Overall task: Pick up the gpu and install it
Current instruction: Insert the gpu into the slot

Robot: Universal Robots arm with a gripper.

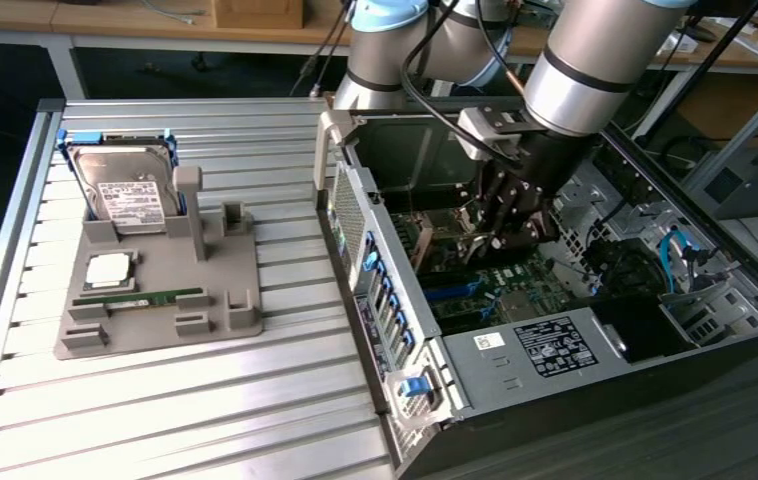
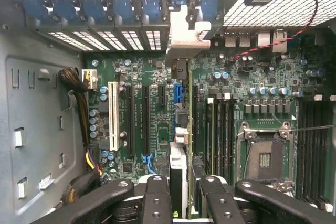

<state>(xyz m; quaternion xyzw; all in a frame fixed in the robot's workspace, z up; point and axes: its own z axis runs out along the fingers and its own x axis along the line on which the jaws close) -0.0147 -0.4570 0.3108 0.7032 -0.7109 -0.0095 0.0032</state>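
Note:
The gpu appears edge-on in the wrist view, a thin card running away from the fingers over the motherboard. Its silvery end bracket is against the rear slot openings of the case. My gripper is shut on the card, with black fingers on either side of it. In the exterior view the gripper reaches down inside the open computer case, just above the motherboard. From there the arm and fingers mostly hide the card.
A grey fixture on the slatted table holds a hard drive, a processor and a RAM stick. Inside the case are expansion slots, a processor socket, cable bundles and a labelled power supply.

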